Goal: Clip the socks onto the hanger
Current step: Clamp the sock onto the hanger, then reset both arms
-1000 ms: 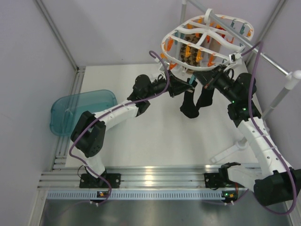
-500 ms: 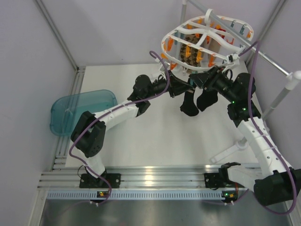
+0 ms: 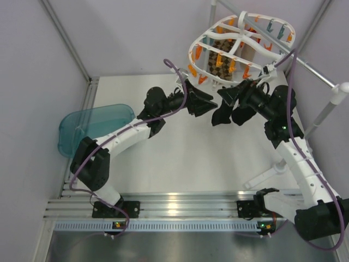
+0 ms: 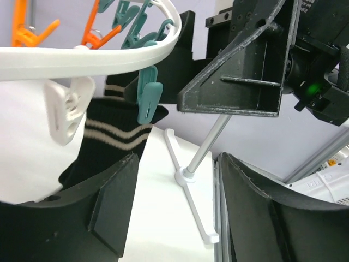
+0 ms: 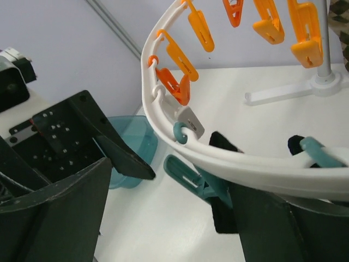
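The hanger [image 3: 192, 52], a white oval ring with orange and teal clips, hangs at the back right. Two black socks [image 3: 221, 116] [image 3: 244, 114] dangle from its near rim. In the left wrist view a teal clip [image 4: 148, 101] pinches the striped cuff of one sock [image 4: 109, 131]. My left gripper [image 3: 211, 102] is open just left of the socks, with nothing between its fingers. My right gripper [image 3: 224, 95] is open under the rim, beside a teal clip [image 5: 191, 174] and a sock [image 5: 223, 218], gripping neither.
A brown patterned sock [image 3: 221, 52] hangs inside the hanger. The grey pole stand [image 3: 327, 109] rises at the right, its white foot [image 4: 188, 180] on the table. A teal basin [image 3: 92, 128] sits at the left edge. Walls enclose the table.
Both grippers have opened. The left arm has drawn back to the left, away from the socks. The socks stay hanging from the clips, and the hanger has swung slightly.
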{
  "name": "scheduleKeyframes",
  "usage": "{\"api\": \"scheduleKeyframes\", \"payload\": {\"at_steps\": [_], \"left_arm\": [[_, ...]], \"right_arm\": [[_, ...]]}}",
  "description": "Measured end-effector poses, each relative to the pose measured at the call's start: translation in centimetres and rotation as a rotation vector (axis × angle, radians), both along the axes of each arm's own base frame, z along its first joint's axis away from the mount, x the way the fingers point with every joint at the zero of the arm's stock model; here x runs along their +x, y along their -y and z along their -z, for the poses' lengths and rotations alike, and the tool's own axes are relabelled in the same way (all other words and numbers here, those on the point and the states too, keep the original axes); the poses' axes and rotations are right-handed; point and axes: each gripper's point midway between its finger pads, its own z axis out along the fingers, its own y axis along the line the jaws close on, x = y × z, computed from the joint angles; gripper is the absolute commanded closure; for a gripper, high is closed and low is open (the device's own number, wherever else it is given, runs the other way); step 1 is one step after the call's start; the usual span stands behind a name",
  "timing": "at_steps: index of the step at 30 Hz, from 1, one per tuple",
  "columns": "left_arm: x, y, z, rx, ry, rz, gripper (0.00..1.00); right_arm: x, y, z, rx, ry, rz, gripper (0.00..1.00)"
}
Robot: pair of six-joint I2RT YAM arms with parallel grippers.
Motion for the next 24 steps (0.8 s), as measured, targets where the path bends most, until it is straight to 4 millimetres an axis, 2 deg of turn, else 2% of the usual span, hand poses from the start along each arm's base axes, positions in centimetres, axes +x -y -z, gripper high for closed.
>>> {"api": "scheduleKeyframes", "payload": {"at_steps": [4, 6, 10, 15, 20, 24], "left_arm": [[0.1, -2.9, 0.1, 0.033, -0.005, -0.048, 0.19], [0.2, -4.6, 0.7, 0.070, -0.018, -0.078, 0.02], [0.7, -8.3, 2.0, 0.164, -0.053, -0.155, 0.02], [1.6, -14.2, 3.4, 0.291, -0.112, -0.292, 0.02], [2.9, -20.1, 6.5, 0.472, -0.237, -0.465, 0.02], [2.5, -23.4, 9.2, 0.623, -0.300, -0.540, 0.02]], "right_arm": [[-1.0, 0.6, -0.2, -0.037, 0.018, 0.017, 0.02], [-1.7, 0.9, -0.5, -0.054, 0.035, 0.023, 0.00], [-3.3, 1.7, -0.3, -0.090, 0.062, 0.039, 0.00], [-5.5, 2.6, 1.9, -0.163, 0.060, 0.053, 0.00], [-7.3, 3.5, 4.8, -0.224, 0.049, 0.061, 0.00], [-7.9, 3.8, 6.1, -0.243, 0.036, 0.064, 0.00]]}}
